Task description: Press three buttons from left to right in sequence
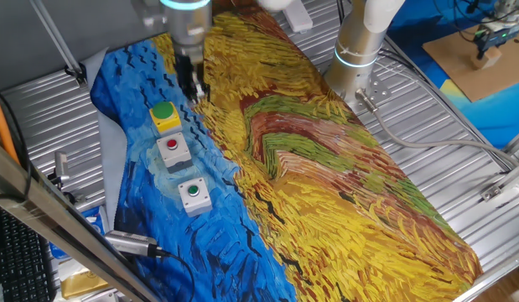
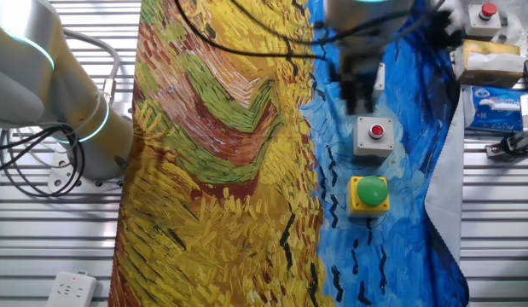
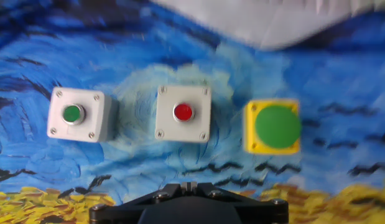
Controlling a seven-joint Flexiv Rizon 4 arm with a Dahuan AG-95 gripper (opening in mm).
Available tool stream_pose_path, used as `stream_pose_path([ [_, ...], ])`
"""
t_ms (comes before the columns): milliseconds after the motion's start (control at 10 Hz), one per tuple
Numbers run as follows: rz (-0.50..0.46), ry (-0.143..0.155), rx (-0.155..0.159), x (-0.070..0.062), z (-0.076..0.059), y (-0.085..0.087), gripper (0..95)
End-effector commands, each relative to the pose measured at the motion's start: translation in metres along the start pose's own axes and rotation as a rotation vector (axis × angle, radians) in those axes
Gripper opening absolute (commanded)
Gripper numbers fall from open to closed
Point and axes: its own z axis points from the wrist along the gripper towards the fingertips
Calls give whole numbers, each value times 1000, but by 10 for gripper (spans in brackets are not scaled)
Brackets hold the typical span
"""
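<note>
Three button boxes lie in a row on a painted cloth. In one fixed view the yellow box with the big green cap is farthest, the grey-white box with the red button is in the middle, and the grey-white box with the small green button is nearest. My gripper hangs above the cloth just beyond and right of the yellow box, touching nothing. In the hand view my gripper has its fingertips together, with the small green, red and yellow boxes below. In the other fixed view my gripper hides the small green box.
The arm's base stands on the metal table behind the cloth. A metal cylinder with a cable lies at the cloth's near left. A box with a red knob, a packet and a power strip lie off the cloth.
</note>
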Motion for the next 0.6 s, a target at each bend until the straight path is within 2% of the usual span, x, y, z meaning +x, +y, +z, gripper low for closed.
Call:
stream_pose_path([
  [100,-10,170,1,-47,-8,-15,0],
  [200,-22,192,1,-58,-12,-27,0],
  [300,-34,197,-3,-60,-13,-37,0],
  [400,-40,198,-7,-58,-13,-45,0],
  [500,-55,203,-12,-52,-9,-59,0],
  [600,-56,204,-14,-50,-8,-62,0],
])
